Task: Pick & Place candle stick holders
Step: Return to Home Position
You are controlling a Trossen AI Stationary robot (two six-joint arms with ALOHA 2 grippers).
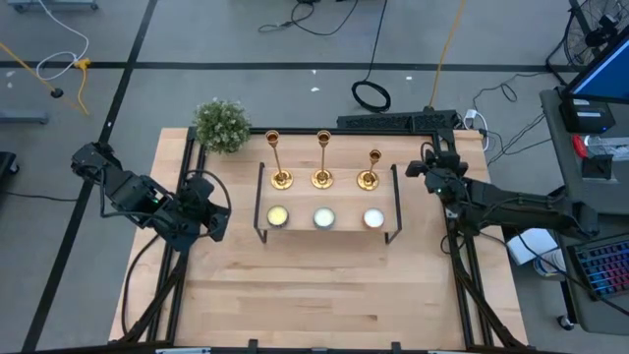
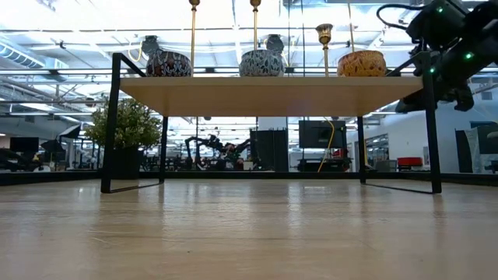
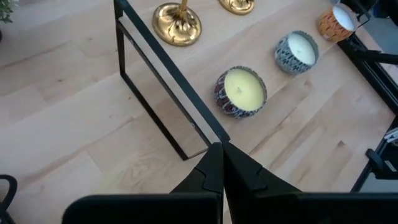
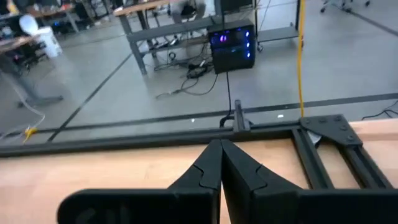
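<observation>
The three holders (image 1: 322, 177) stand upright in a row along the upper side of the shelf (image 1: 300, 199), at the upper middle of the high view. Three candles (image 1: 324, 218) are lined up below them in the frame. Nothing is left loose on the bench (image 1: 324, 295) to be picked, so only the retreat to home is judged to be outstanding.

The left gripper (image 3: 222, 149) is found at the left of the high view, near the shelf's lower left corner, its jaws closed on nothing. The right gripper (image 4: 221, 152) is at the right, near the shelf's right end, its jaws likewise closed and empty.

For a clean return, each gripper should first be raised and drawn outward, away from the shelf, and only then folded back, so that the shelf's black frame is not caught. The right gripper calls for the most care. In the low view it shows at the upper right, at shelf-top height and seemingly just beside the frame, though the gap cannot be judged well from there. Any knock would be passed on to the tall, thin-stemmed holders, which are likely to topple easily. On the left, the plant (image 1: 221, 125) at the upper left should be given room.
</observation>
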